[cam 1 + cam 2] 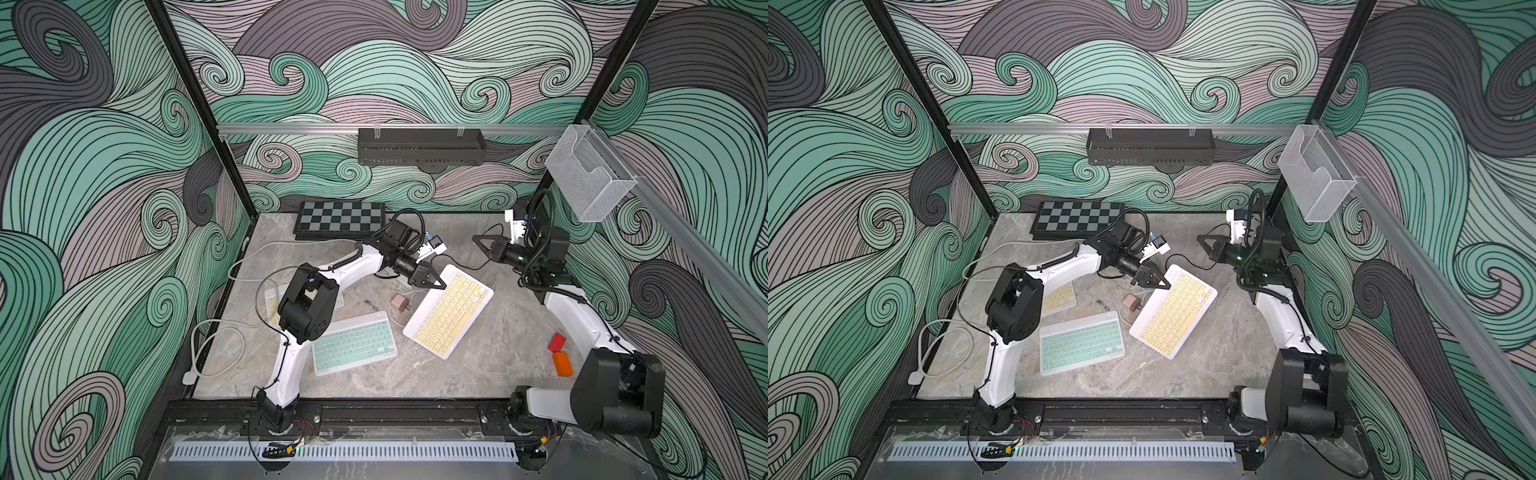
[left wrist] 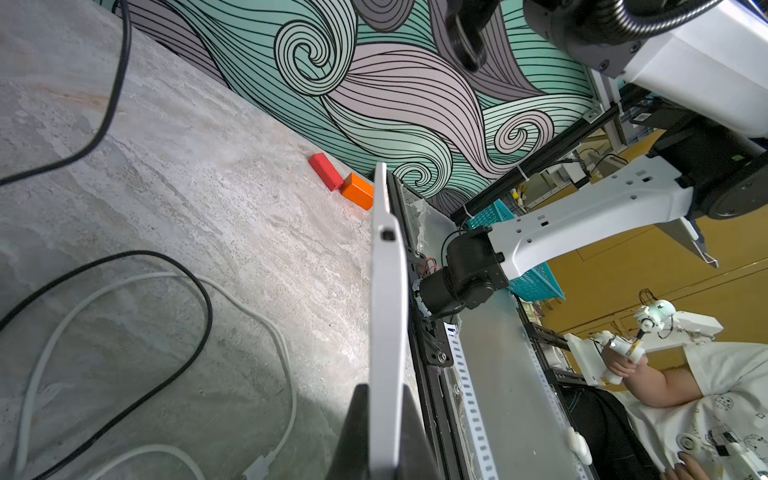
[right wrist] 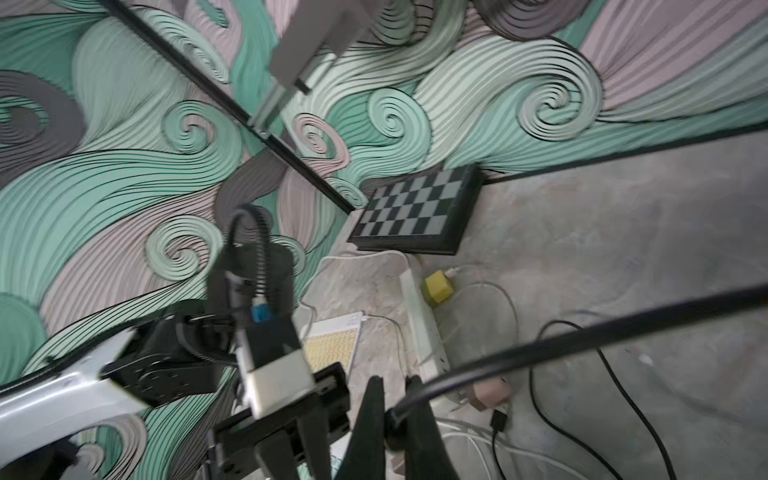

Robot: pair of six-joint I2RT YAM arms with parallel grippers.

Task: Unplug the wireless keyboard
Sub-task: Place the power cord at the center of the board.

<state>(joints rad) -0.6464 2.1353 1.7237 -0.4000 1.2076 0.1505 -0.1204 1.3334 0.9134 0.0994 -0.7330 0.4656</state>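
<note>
- The wireless keyboard [image 1: 451,318], white with pale yellow keys, sits slanted near the middle of the tabletop [image 1: 478,374].
- The left fingers [image 2: 357,432] clamp its far edge; the port [image 2: 388,235] there looks empty.
- The right fingers [image 3: 370,428] pinch the black cable [image 3: 540,345], apart from the keyboard; its plug is hidden between them.

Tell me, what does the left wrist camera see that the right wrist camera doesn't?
Only the left wrist view: the red block, the orange block, and the port edge of the white keyboard clamped in the left gripper, the port looking empty. Only the right wrist view: the chessboard, the yellow plug, the power strip, and the right gripper shut on a black cable. Both: the marble table, the swirl-patterned wall and loose white cables.
</note>
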